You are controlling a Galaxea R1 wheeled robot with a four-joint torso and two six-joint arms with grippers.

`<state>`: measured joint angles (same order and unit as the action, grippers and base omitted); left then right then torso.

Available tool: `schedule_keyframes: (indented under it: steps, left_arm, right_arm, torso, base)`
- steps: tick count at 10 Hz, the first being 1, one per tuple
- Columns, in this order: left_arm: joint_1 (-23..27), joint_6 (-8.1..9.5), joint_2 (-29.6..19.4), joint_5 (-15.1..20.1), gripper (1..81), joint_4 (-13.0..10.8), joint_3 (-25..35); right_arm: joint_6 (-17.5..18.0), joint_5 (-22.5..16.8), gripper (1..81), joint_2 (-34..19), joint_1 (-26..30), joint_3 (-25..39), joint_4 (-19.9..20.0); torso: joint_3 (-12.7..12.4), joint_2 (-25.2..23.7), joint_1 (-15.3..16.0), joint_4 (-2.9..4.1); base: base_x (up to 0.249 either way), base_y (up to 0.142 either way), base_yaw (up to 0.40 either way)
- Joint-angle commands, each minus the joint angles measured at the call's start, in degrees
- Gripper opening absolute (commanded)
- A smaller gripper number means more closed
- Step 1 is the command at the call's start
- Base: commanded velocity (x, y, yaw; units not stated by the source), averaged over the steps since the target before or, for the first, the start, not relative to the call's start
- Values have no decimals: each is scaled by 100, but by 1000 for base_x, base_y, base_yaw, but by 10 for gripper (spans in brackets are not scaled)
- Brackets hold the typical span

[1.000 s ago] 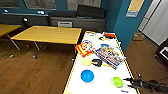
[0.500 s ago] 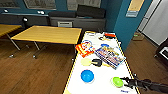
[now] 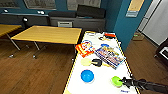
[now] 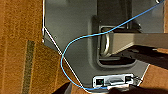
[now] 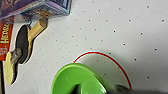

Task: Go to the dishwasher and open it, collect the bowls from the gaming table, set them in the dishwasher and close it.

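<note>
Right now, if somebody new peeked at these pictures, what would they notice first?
Probably the bright green bowl near the front edge of the white gaming table, with the robot's right tool at its rim. Next to it sits a shiny blue bowl. Farther back on the table lies a colourful game box, with a red one beside it.

Gaming table [image 3: 105, 80]: smooth white top with small dots. Green bowl [image 5: 77, 80] and blue bowl [image 3: 87, 75]: glossy plastic. Floor [image 3: 32, 72]: wood planks. Neighbouring table [image 3: 50, 34]: matt pale wood. Game box [image 3: 110, 56]: printed cardboard.
</note>
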<state>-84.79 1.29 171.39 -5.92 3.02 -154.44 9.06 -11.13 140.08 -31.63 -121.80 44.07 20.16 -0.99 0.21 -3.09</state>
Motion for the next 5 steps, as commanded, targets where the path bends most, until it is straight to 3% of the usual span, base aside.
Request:
schedule_keyframes:
  steps: [1,3,5]
  left_arm:
    - [-25,-15,-34,417,811,49,10]
    - [-25,-24,-34,417,811,49,10]
    - [-25,-24,-34,417,811,40,19]
  right_arm:
    - [8,-276,10,-118,627,-168,128]
    - [8,-311,10,-426,662,96,146]
    - [-9,-363,10,-1546,724,1111,103]
  torso:
    - [0,0,0,0]
    - [0,0,0,0]
    - [0,0,0,0]
  base:
    - [0,0,0]
    - [0,0,0]
    - [0,0,0]
